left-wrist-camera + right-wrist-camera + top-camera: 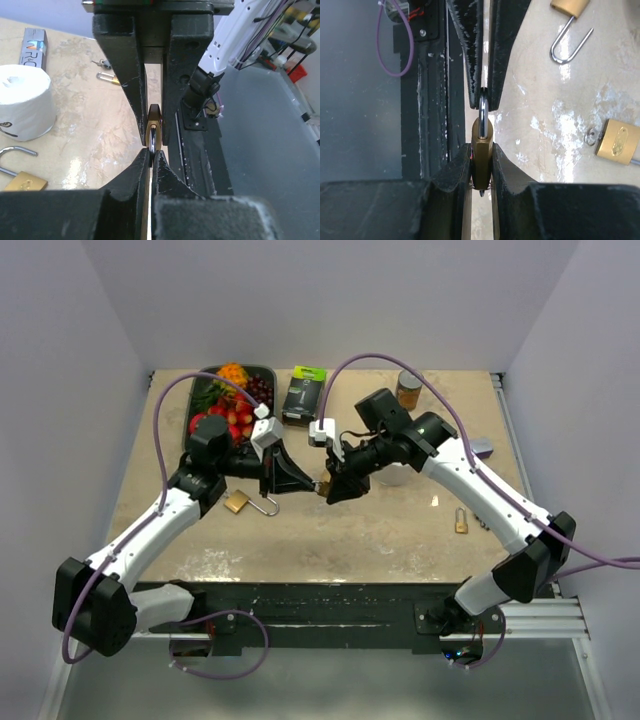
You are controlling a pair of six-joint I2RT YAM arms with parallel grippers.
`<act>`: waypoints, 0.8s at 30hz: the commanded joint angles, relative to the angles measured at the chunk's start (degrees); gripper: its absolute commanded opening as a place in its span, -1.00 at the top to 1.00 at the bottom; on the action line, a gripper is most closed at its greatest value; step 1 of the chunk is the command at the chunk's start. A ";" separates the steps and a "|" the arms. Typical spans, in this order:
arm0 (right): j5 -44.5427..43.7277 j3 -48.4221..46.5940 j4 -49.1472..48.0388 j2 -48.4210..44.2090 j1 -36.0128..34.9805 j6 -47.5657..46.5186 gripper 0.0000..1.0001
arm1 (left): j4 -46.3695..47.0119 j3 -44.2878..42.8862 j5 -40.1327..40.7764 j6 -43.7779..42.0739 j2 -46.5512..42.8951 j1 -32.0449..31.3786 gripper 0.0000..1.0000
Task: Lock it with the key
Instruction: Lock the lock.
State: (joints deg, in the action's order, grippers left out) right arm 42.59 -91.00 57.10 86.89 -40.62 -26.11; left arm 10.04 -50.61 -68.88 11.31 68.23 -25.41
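A brass padlock [323,486] is held in the air between my two grippers above the middle of the table. My right gripper [481,150] is shut on the padlock's brass body [482,142]. My left gripper [152,152] is shut on its steel shackle [153,137], which sits down in the body. In the top view the left gripper [303,483] and the right gripper [335,487] meet tip to tip. A small metal tip [481,192] sticks out under the body; I cannot tell whether it is the key.
An open padlock [240,502] lies on the table under my left arm. Another padlock [461,523] with keys lies at the right. A white roll [22,102], a fruit tray [270,370], a dark box [303,392] and a jar [408,390] stand behind.
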 commanded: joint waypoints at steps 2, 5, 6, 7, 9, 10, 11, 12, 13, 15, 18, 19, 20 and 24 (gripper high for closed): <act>10.33 -1.73 -25.90 -2.86 -3.51 -0.35 1.00 | 11.56 0.34 -1.08 10.82 1.03 3.33 1.00; 10.06 1.17 -25.73 -4.27 -0.34 4.47 0.71 | 12.55 -0.01 -0.99 12.07 -0.81 7.47 1.00; 10.15 1.79 -25.81 -4.97 1.84 5.27 0.09 | 12.54 -0.19 -0.90 12.59 -1.60 8.78 1.00; 10.15 2.75 -25.29 -5.24 2.91 5.80 -0.12 | 12.63 -0.28 -1.08 12.94 -1.87 9.32 1.00; 10.06 3.72 -24.85 -6.20 6.32 6.77 -0.34 | 12.19 -0.80 -1.34 13.65 -2.31 10.98 1.00; 9.88 4.25 -23.71 -6.47 7.47 6.77 -0.35 | 12.28 -0.89 -1.78 14.00 -2.48 11.52 1.00; 9.97 4.34 -22.83 -6.73 8.44 5.90 -0.35 | 12.98 -0.89 -1.96 14.44 -2.66 12.04 1.00; 10.14 4.25 -21.78 -7.08 9.85 5.37 -0.31 | 12.98 -1.16 -1.87 14.44 -3.10 12.66 1.00; 10.15 4.08 -19.94 -7.26 10.21 4.84 -0.29 | 12.98 -1.33 -2.13 14.44 -3.27 12.75 1.00; 10.58 3.99 -18.61 -7.61 10.47 3.87 -0.18 | 12.98 -1.51 -2.40 14.70 -3.45 12.75 1.00; 11.20 4.17 -18.60 -8.14 10.56 4.48 -0.05 | 14.04 -1.25 -2.75 15.41 -3.45 12.75 1.00; 11.11 4.25 -19.65 -7.97 10.56 5.01 -0.05 | 14.30 -1.07 -2.92 15.41 -3.36 12.75 1.00; 11.20 4.34 -20.44 -7.88 10.48 6.41 -0.05 | 14.74 -1.07 -3.01 15.49 -3.45 12.75 1.00; 12.43 3.99 -22.56 -6.21 10.39 8.97 -0.01 | 15.79 -0.46 -3.01 16.11 -4.06 12.58 1.00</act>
State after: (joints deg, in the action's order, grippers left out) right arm 52.18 -86.76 37.80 80.27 -30.06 -20.38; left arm 21.23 -50.57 -71.07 25.58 66.39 -12.82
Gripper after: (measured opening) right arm 0.523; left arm 0.038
